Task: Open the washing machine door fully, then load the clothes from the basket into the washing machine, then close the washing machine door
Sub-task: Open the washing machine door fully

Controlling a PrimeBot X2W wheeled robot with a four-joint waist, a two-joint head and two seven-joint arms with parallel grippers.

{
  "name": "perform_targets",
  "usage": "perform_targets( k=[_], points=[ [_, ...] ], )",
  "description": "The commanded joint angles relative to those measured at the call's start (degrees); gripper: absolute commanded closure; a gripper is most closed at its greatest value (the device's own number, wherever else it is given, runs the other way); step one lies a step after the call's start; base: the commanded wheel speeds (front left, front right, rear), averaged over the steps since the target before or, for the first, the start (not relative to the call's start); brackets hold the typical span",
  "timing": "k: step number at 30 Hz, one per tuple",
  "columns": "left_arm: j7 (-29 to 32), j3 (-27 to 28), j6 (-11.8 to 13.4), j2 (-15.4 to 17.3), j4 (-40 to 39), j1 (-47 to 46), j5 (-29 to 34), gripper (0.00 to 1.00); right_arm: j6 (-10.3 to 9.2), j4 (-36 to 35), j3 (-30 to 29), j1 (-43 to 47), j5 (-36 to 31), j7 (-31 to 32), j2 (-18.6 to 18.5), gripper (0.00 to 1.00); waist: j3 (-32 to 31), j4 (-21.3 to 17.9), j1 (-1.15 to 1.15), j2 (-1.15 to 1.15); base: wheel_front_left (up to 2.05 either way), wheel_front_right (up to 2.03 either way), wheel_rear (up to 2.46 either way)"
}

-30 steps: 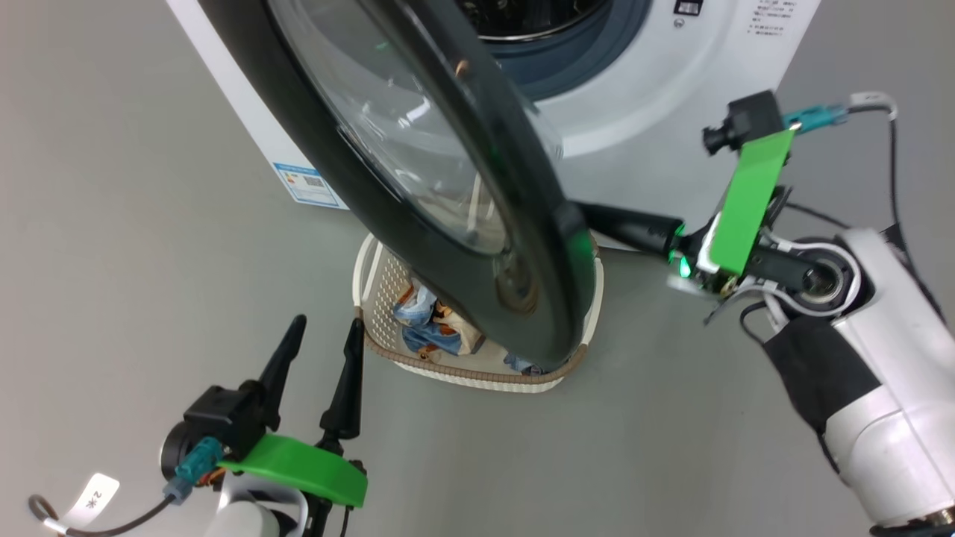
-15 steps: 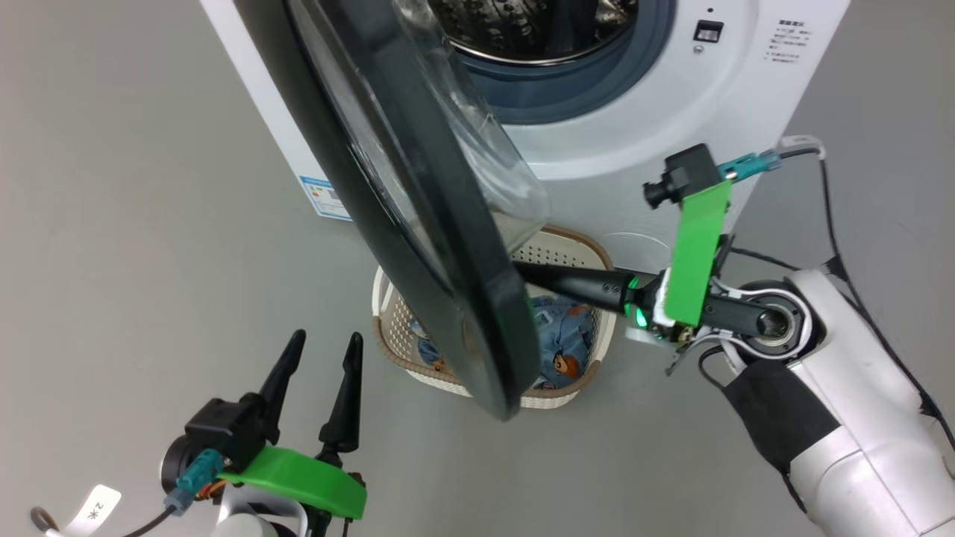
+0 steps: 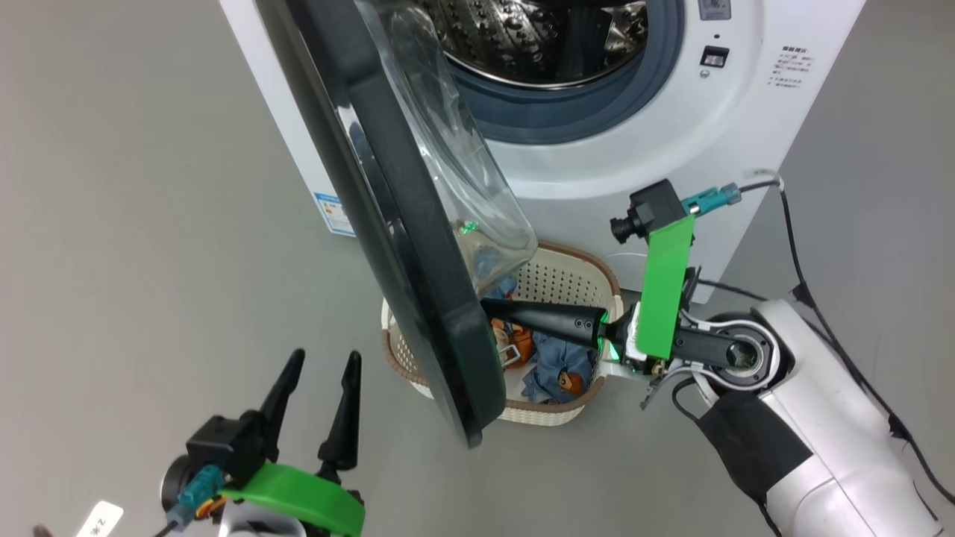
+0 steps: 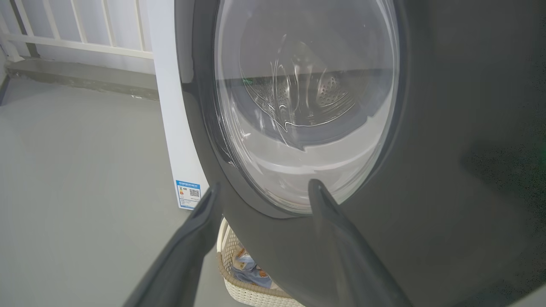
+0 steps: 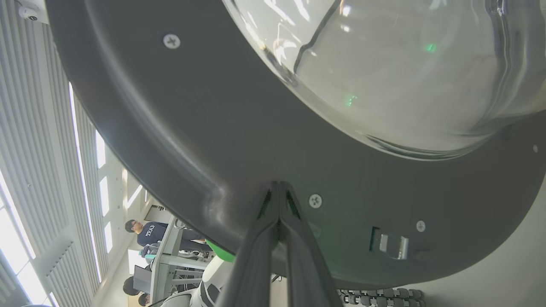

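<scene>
A plain grey floor (image 3: 134, 224) carries everything. The left wrist view shows white railing bars (image 4: 85, 25) behind, and the right wrist view shows bright slatted windows and a person (image 5: 150, 232) at a desk far off.

The right end effector (image 5: 278, 187) has its two fingers pressed together with nothing between them, their tips against the inner face of the washing machine door (image 3: 403, 298), just below the glass bowl. The door stands partly open, edge-on to the head view. The left end effector (image 3: 324, 356) is spread wide and empty, hovering over the floor on the door's outer side.

The basket (image 3: 567, 272) sits on the floor against the front of the washing machine (image 3: 612, 186), partly under the door. The clothes (image 3: 556, 369) lie crumpled in it. The steel drum (image 3: 537, 37) shows through the opening.
</scene>
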Motion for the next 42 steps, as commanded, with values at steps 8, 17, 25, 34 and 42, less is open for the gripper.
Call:
perform_targets(
  k=[8,17,25,34,42],
  points=[
    [-0.36,2.68,-0.15,0.98,-0.58,0.74,0.98,0.0,0.09,-1.61,0.31,2.39,-1.79,-2.31,1.5,1.0,-1.42,-1.57,0.0,0.0,0.0,0.0,0.0],
    [-0.36,3.58,-0.15,0.98,-0.06,1.72,1.34,0.0,0.09,-2.16,-0.17,5.24,-1.71,-4.4,1.66,0.22,-3.35,-4.2,0.0,0.0,0.0,0.0,0.0],
    [-0.36,4.35,-0.15,0.98,0.01,2.65,2.01,0.0,0.09,-3.83,-0.31,8.31,-2.8,-6.81,0.26,0.0,-4.54,-6.41,0.0,0.0,0.0,0.0,0.0],
    [-0.36,5.95,-0.15,0.98,-0.27,4.13,2.27,0.0,0.09,-4.13,-1.5,13.25,-3.49,-11.7,-2.45,0.0,-5.65,-8.3,0.0,0.0,0.0,0.0,0.0],
    [-0.36,7.82,-0.15,0.98,-0.8,5.5,2.88,0.0,0.09,-3.85,-3.58,17.62,-3.37,-16.39,-5.9,0.0,-6.07,-10.47,0.0,0.0,0.0,0.0,0.0]
  ],
)
